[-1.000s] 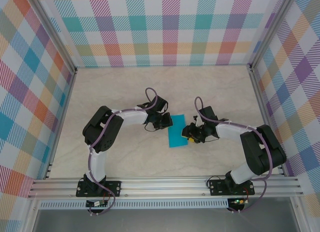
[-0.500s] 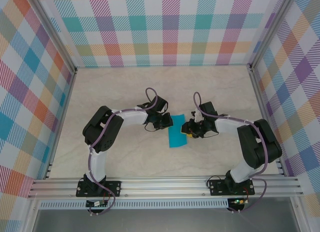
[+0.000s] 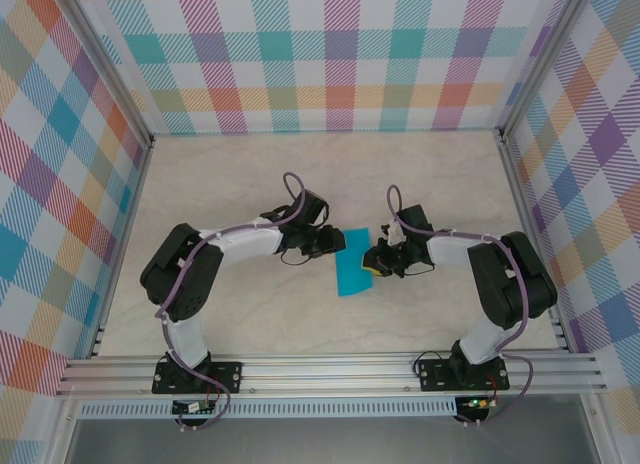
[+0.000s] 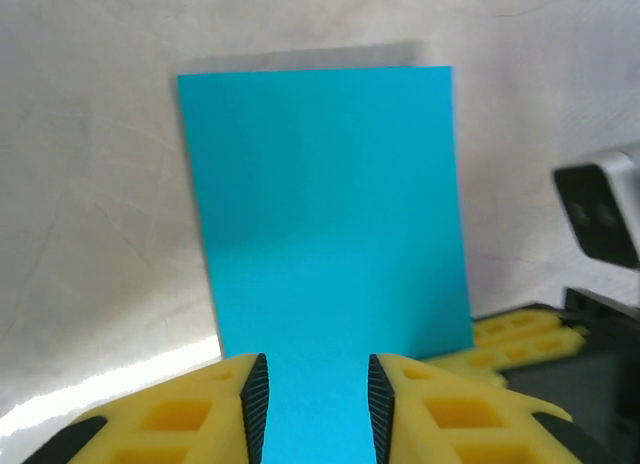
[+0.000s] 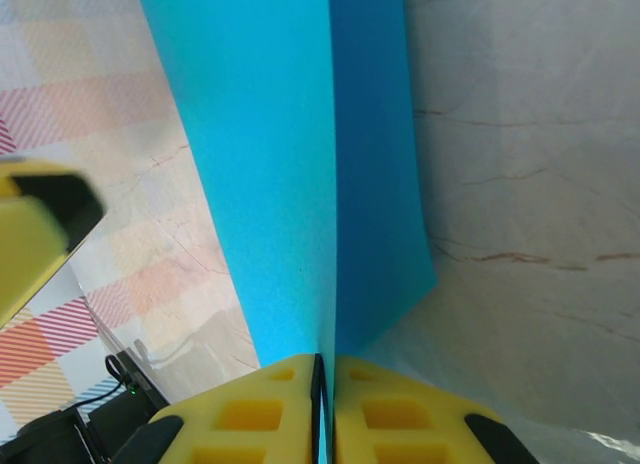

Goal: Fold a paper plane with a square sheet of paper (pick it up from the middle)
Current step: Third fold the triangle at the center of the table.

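The square sheet of paper (image 3: 354, 263) is teal-blue and lies on the table as a narrow folded rectangle between the two grippers. My left gripper (image 3: 336, 247) is at its left edge. In the left wrist view the paper (image 4: 320, 204) runs between the parted jaws of this gripper (image 4: 317, 404), which is open and not touching the sheet. My right gripper (image 3: 373, 265) is at the sheet's right edge. In the right wrist view that gripper (image 5: 326, 404) is shut on the paper (image 5: 290, 154), with two layers meeting at a crease between the pads.
The beige marble-patterned tabletop (image 3: 230, 174) is walled by plaid panels (image 3: 330, 54) at the back and on both sides. An aluminium rail (image 3: 330, 372) carries both arm bases at the near edge. The right gripper's yellow fingers (image 4: 510, 336) show beside the paper in the left wrist view.
The left gripper has opened and let go of the paper's left edge. The right gripper has closed on the right edge. The left arm's elbow has swung out to the left.
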